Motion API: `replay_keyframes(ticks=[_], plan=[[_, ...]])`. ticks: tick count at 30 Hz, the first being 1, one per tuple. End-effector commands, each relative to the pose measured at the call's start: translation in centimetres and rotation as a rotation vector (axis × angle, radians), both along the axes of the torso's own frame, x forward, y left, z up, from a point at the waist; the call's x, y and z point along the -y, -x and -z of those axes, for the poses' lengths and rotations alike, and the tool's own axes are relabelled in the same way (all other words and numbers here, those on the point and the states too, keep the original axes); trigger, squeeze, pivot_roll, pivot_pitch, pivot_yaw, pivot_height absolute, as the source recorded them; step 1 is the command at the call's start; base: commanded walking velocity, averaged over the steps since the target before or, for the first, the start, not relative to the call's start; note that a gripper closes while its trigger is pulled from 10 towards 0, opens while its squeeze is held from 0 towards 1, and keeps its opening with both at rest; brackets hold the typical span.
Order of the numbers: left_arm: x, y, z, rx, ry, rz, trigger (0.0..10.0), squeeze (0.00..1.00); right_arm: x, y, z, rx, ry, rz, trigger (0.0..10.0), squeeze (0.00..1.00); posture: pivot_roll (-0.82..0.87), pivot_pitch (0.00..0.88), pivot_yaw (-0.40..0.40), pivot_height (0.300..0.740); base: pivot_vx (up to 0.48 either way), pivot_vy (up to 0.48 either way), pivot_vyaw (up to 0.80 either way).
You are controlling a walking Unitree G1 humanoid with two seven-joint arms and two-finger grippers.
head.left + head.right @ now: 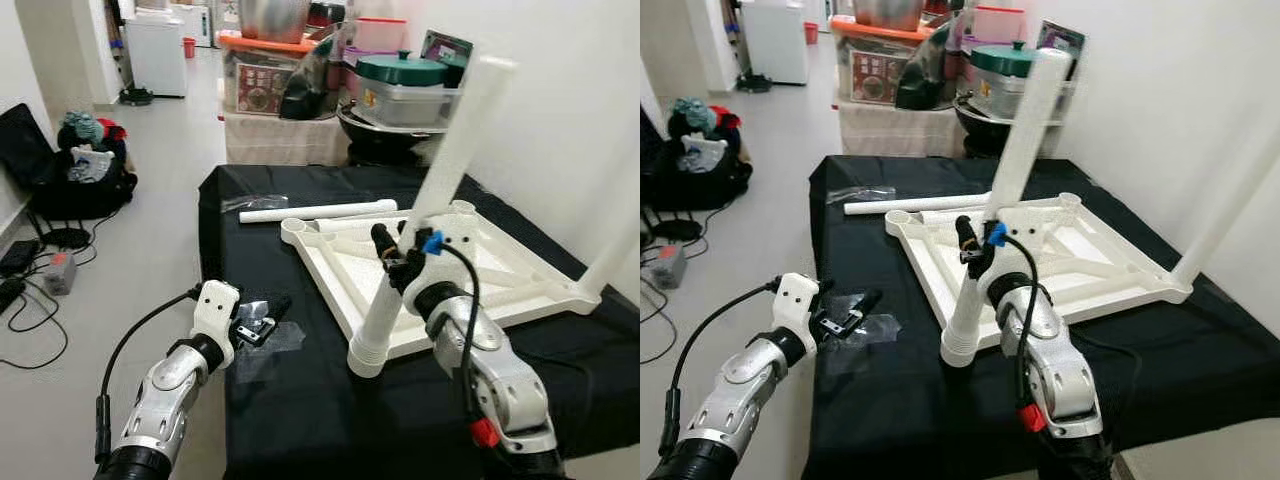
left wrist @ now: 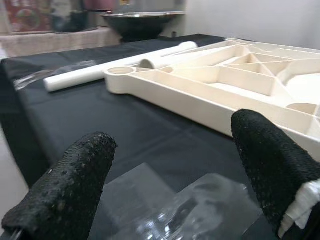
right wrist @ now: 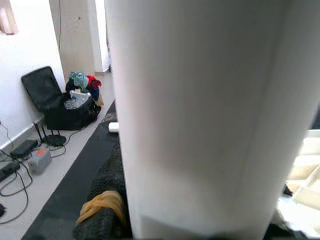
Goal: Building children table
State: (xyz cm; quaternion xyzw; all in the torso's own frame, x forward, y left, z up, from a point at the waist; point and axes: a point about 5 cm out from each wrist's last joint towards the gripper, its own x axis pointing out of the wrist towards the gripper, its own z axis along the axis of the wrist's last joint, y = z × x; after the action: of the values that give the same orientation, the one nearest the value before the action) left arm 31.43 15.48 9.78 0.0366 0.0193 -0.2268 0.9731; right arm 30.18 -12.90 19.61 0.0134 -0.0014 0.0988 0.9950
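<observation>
Left eye view, left gripper [image 1: 262, 318] spread open over crinkled clear plastic [image 1: 262, 345] at the black cloth's [image 1: 320, 420] left edge, right gripper [image 1: 392, 262] clamped on a smooth white tube leg [image 1: 432, 195], ribbed white tabletop [image 1: 470, 270] upside down mid-cloth, loose leg [image 1: 318, 211] beyond.

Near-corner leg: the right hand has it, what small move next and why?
Probably keep the right hand clamped on the leg and twist it further into the near corner of the upturned tabletop. The leg leans instead of standing straight like the leg to its right, so it looks not fully seated. The left hand sits open over clear plastic wrap.
</observation>
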Motion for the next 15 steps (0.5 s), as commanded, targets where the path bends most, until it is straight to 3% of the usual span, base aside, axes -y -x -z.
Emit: replay_keyframes(ticks=[1,15], plan=[[0.23,-0.01,0.16,-0.006,-0.014,0.007,10.0,0.00,1.23,1.30,10.07,-0.474,0.104,0.039,0.0,0.00,0.04,0.000,-0.102,0.740,0.000,0.000,0.00],[0.24,0.01,0.18,-0.006,-0.012,0.007,10.0,0.00,1.22,1.31,10.09,-0.474,0.104,0.032,0.0,0.00,0.04,0.000,-0.103,0.740,0.000,0.000,0.00]])
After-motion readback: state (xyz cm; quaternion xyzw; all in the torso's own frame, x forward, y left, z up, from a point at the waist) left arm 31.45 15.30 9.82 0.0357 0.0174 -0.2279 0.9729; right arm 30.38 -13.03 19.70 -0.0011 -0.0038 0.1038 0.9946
